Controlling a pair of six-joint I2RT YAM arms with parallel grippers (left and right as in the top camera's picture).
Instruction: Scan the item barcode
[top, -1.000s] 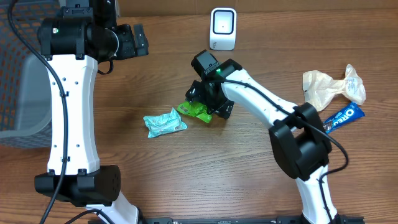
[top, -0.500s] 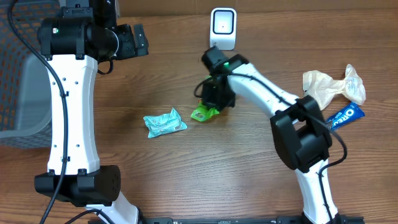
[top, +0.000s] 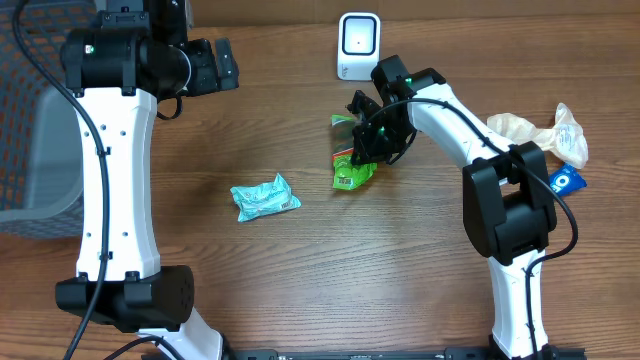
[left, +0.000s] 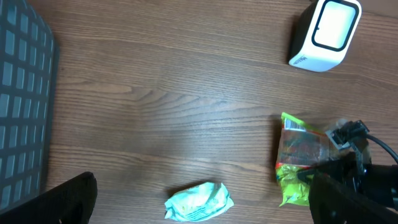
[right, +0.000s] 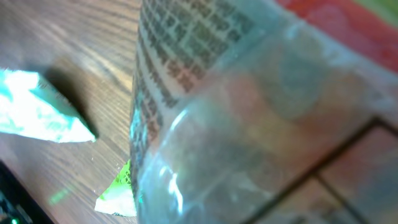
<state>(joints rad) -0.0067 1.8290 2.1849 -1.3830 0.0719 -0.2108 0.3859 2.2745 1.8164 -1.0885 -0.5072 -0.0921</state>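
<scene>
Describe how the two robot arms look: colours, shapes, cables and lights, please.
Both arms have smooth white link shells, as on the left arm and right arm, joined by bulky, rounded black joints. Thin black cables run along the outside. A small green light glows near the right wrist. The left fingers are dark and blocky.

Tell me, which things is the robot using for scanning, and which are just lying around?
For the job: green snack packet, held in the right end effector; white scanner.
Just lying about: teal packet, Oreo pack, crumpled tan bag, grey basket.
</scene>
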